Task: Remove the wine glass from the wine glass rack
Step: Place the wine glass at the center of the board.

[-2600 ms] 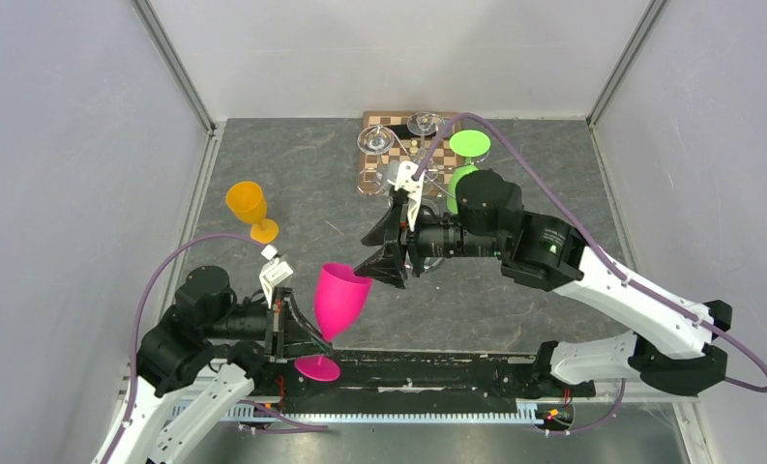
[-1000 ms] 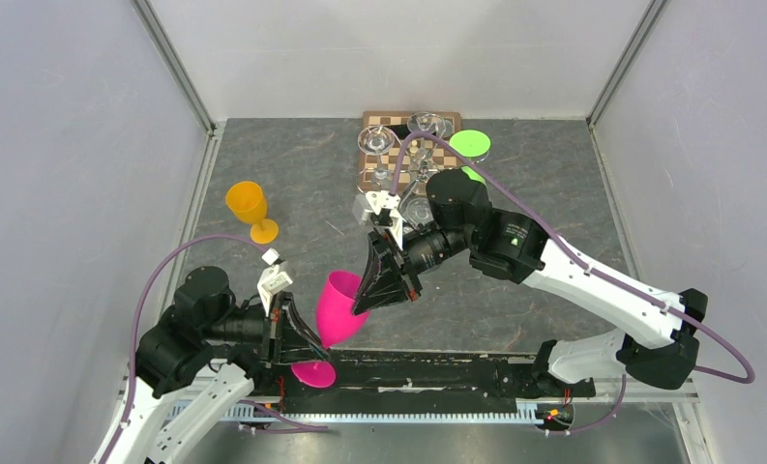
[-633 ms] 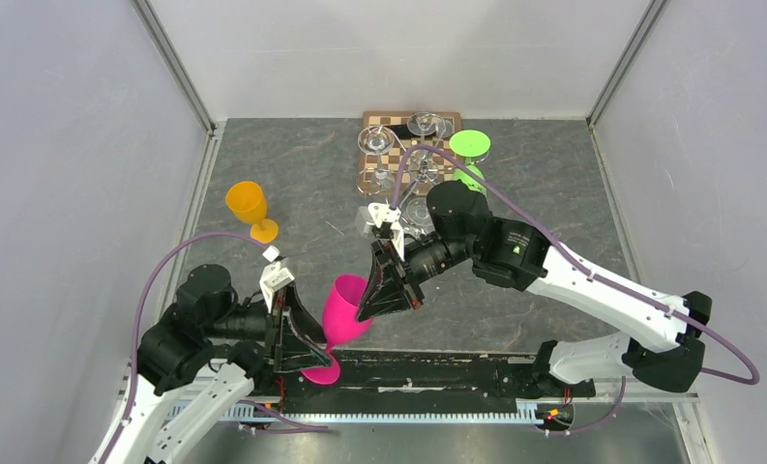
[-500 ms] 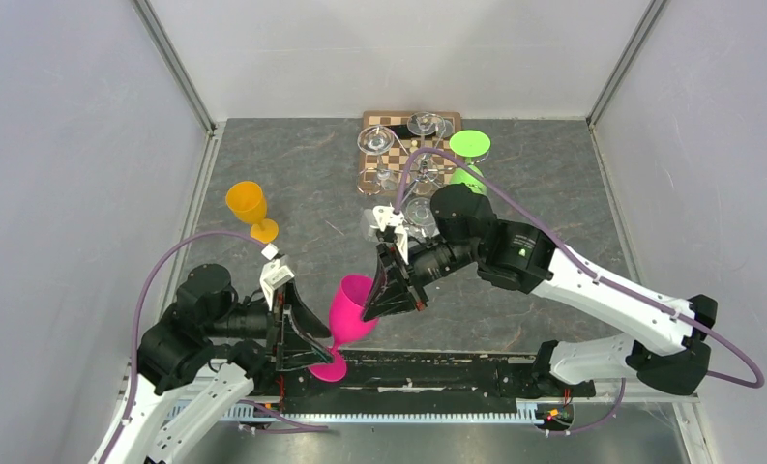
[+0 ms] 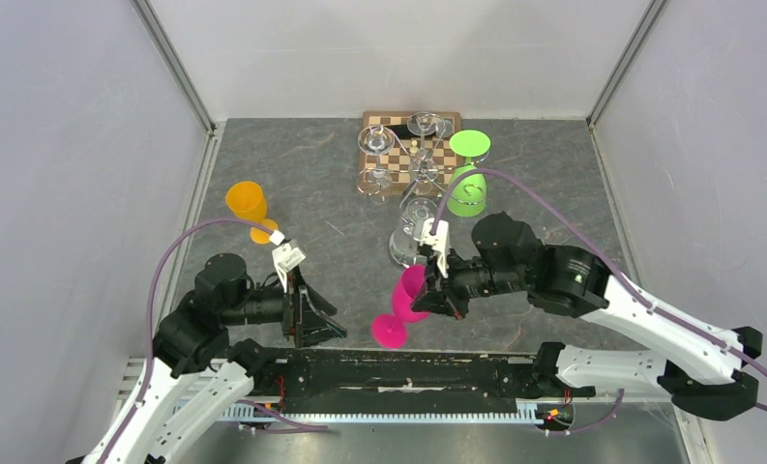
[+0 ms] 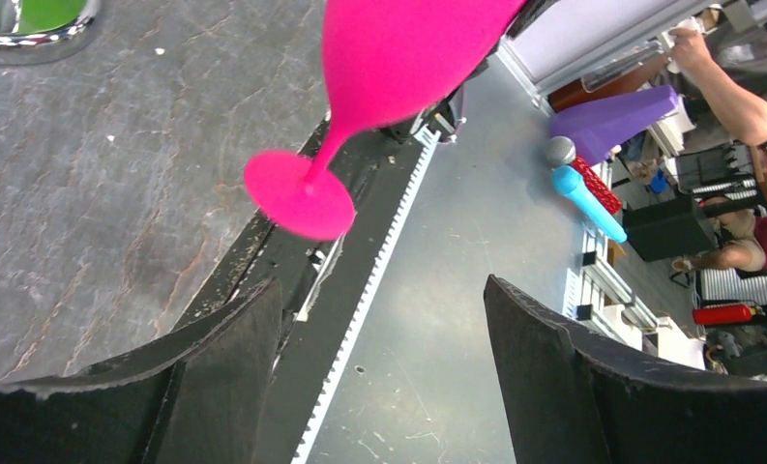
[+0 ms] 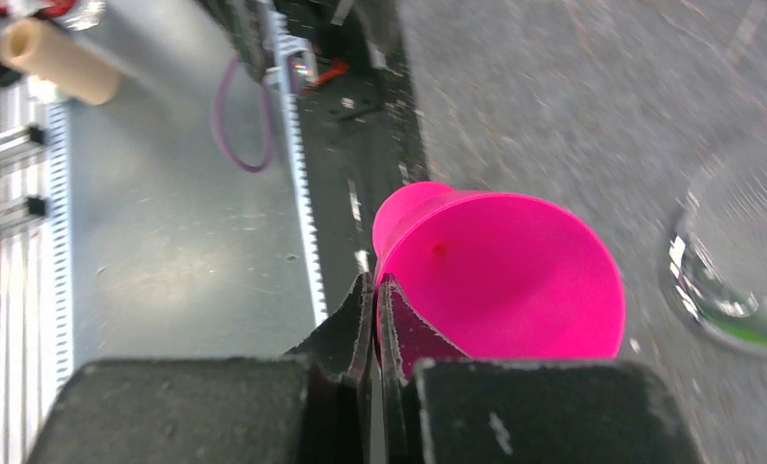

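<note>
One pink wine glass (image 5: 408, 290), already clear of the wine glass rack (image 5: 421, 166) and well apart from it, hanging tilted near the front edge of the tabletop (image 5: 292, 174), foot lowermost and toward the left arm, seemingly touching nothing below. Looks like opaque moulded plastic: probably light, stiff and far less fragile than real glass, yet smooth and likely slippery. Pinched at the rim by the right hand (image 7: 376, 295), one finger inside the bowl and one outside, pressed almost together on the thin wall. Workable for so light a piece, though prone to swivelling; better taken at the stem or low on the bowl for setting down upright. Right arm stretched low from the right across the middle, fingers pointing toward the left arm. Left hand (image 6: 379, 290) spread wide and empty, near the foot, aimed at it from the left, forearm low by the front edge. Elsewhere: a green glass (image 5: 467, 186) hung on the rack, an orange glass (image 5: 248, 203) standing at the left.
</note>
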Tool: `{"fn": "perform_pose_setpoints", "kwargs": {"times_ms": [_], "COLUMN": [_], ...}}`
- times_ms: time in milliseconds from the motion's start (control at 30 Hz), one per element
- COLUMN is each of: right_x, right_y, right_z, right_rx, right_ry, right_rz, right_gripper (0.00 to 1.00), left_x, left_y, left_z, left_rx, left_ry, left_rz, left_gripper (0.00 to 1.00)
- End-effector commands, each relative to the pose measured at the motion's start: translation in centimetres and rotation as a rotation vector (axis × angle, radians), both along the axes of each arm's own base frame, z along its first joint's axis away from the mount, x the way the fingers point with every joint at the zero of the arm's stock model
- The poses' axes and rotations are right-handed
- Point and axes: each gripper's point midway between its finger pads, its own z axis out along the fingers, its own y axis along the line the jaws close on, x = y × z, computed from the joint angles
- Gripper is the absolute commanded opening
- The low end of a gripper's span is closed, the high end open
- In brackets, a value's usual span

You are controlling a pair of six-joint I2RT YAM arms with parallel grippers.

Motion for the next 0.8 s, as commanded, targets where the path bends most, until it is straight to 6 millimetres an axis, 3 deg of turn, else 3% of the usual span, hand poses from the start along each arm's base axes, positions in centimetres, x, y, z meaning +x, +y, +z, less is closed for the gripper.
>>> {"fn": "perform_pose_setpoints", "kwargs": {"times_ms": [0, 100, 367, 567, 767], "right_x": [3.2, 4.2, 9.4, 12.6, 16.7], "right_y": [-4.1, -6.1, -12.5, -16.0, -19.8], "right_z": [-1.5, -1.7, -2.7, -3.3, -4.9], "right_rx": [-0.114, -0.132, -0.255, -0.305, -0.332], "right_ry": [-0.045, -0.041, -0.104, -0.134, -0.109], "right_rz": [-0.296, -0.426, -0.891, -1.076, -1.207], "right_gripper": [0.00, 0.00, 0.00, 0.00, 0.00], "left_x": [1.7, 2.0, 3.0, 3.3, 2.8], "left_y": [-0.4, -0.4, -0.5, -0.5, -0.1], "left_z": [-0.5, -0.7, -0.3, -1.1, -0.5], "left_rx": [-0.003, 0.005, -0.003, 0.018, -0.016], "left_ry": [-0.009, -0.001, -0.036, -0.027, -0.059], "left_rz": [0.060, 0.074, 0.108, 0.113, 0.121], "left_gripper": [0.82, 0.82, 0.81, 0.79, 0.79]}}
